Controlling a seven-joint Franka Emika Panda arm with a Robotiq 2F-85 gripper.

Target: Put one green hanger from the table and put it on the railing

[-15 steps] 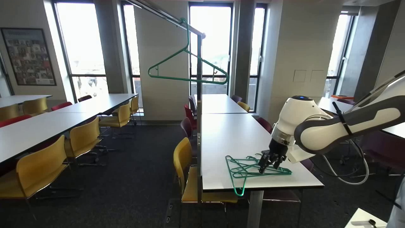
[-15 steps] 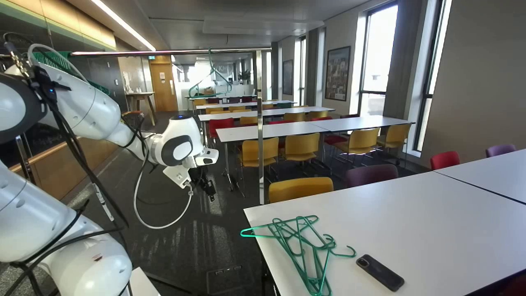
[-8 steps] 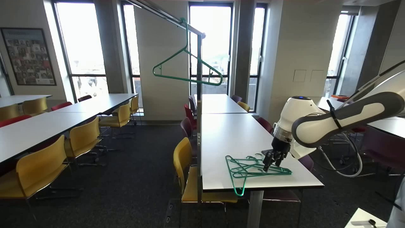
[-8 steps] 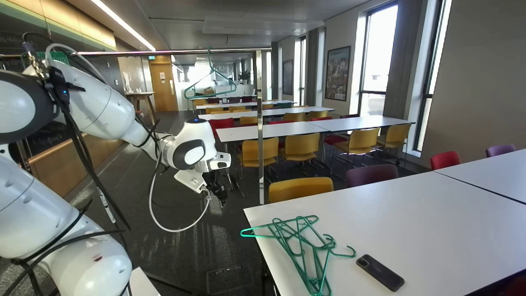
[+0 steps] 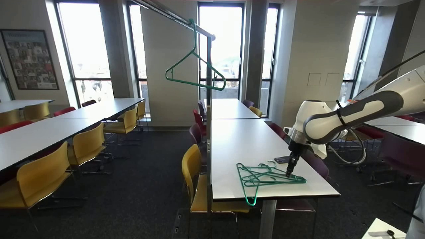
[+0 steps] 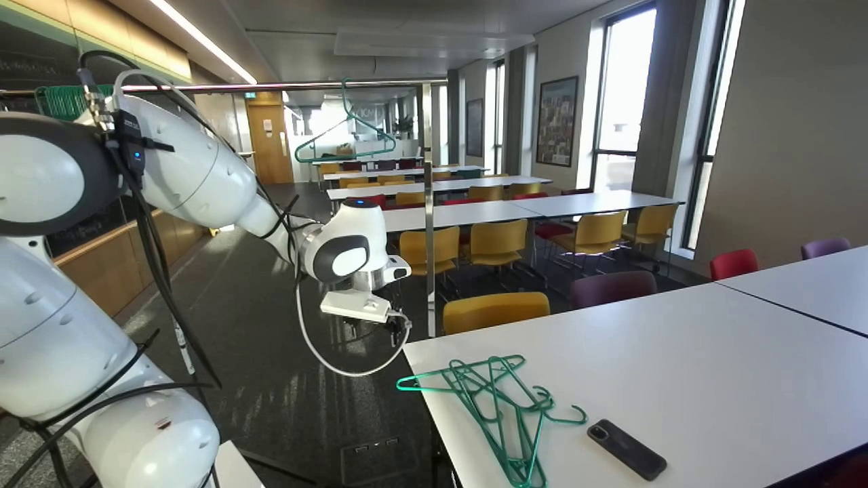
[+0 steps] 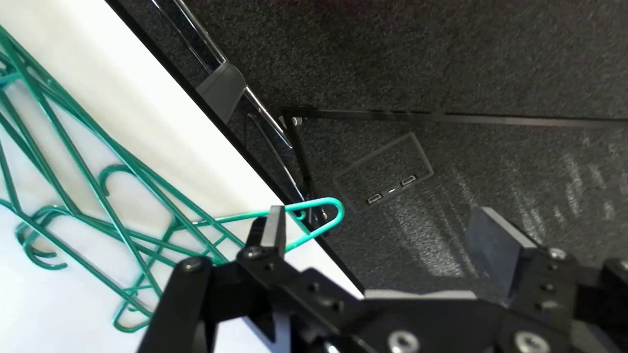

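Several thin green hangers lie tangled on the white table point(image 6: 678, 359). The end of one green hanger point(image 7: 340, 208) juts out past the table edge, also seen in an exterior view as a bright hanger end point(image 6: 434, 390). My gripper point(image 7: 382, 225) is open wide with nothing between its fingers. Its left finger point(image 7: 274, 225) overlaps the jutting hanger end in the wrist view; whether they touch I cannot tell. In an exterior view the gripper point(image 6: 376, 332) hangs just short of the table edge, partly hidden. The metal railing point(image 5: 172, 16) runs overhead, carrying a green hanger point(image 5: 186, 82).
The upright pole point(image 6: 430, 237) of the railing stands close by the table corner. A dark phone point(image 6: 627, 449) lies beyond the hangers. Below the table side is a yellow chair point(image 6: 496, 312). More green hangers point(image 6: 61, 102) hang bunched on the bar behind the arm.
My gripper has moved toward the table edge and turned about its axis, staying open. The hanger on the railing has swivelled slightly. The hangers on the table have not moved.
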